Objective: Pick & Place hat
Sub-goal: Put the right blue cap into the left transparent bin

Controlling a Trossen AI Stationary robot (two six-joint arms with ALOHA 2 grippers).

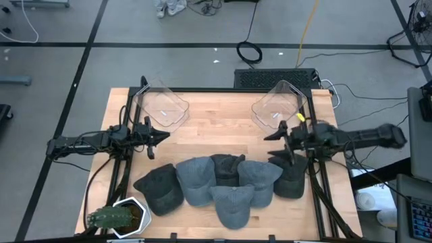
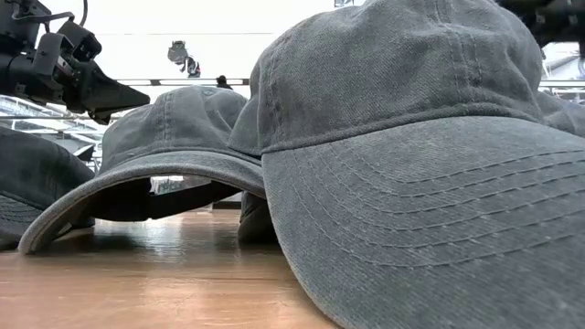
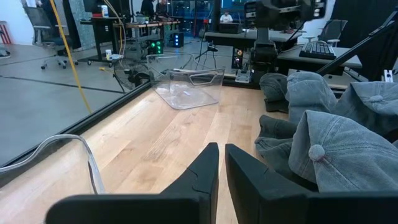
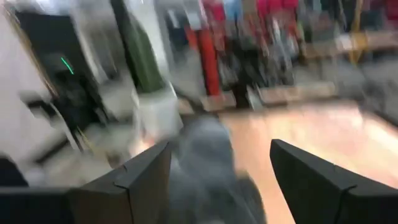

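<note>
Grey caps [image 1: 223,182] heaped low centre of the wooden table [image 1: 216,128]; no readable labels.
Faded stitched denim; left gripper [image 1: 158,138] fingers nearly closed, empty, centre-left; right gripper [image 1: 273,135] spread wide, empty, centre-right.

Six caps [image 1: 200,179] counted on table; two clear plastic bins [image 1: 163,106]; one potted cactus [image 1: 116,217]; two grippers [image 1: 160,138].

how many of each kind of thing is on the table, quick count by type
caps: 6, a cluster of grey and dark baseball caps
clear plastic bins: 2, one at back left, one at back right
potted cactus: 1, at the front left corner
total: 9
</note>
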